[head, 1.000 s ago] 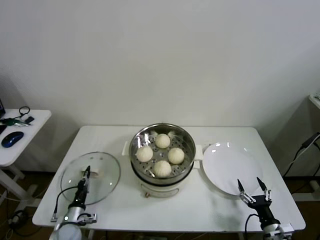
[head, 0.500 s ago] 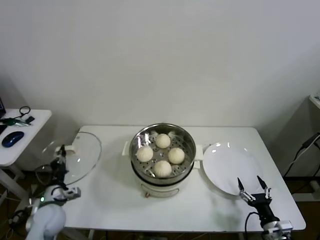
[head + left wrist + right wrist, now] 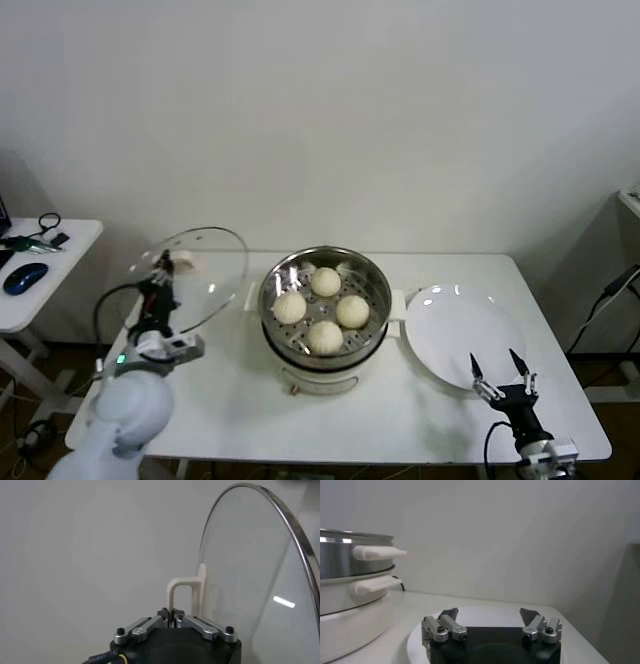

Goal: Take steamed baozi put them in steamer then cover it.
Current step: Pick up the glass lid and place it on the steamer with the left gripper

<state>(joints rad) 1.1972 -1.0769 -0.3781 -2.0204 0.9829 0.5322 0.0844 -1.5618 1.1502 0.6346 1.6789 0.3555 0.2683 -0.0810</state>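
- The left gripper (image 3: 160,272) was raised above the left end of the table, its fingers (image 3: 161,622) pinched tight on the cream-white rectangular handle (image 3: 184,594) of the round clear glass cover with a metal rim (image 3: 197,276).
- The cover (image 3: 260,575) was off the table and tilted steeply, almost on edge, hanging in the air to the left of the steamer and not touching it.
- The round shiny stainless-steel steamer with a cream-white base and side handles (image 3: 372,288) stood uncovered at the middle of the white rectangular table (image 3: 230,400).
- Four small round cream-white steamed baozi (image 3: 325,282) sat on the perforated tray inside the steamer, one far, one left, one right and one near, close together.
- A flat round white plate (image 3: 450,330) lay just right of the steamer, near its right handle (image 3: 377,552).
- The right gripper (image 3: 498,383) was low at the near right of the table, at the plate's near edge (image 3: 485,614), with its fingers (image 3: 445,622) spread wide apart and holding nothing.
- A small white side table (image 3: 50,270) stood well apart at the far left, with a blue computer mouse (image 3: 24,277) on it.
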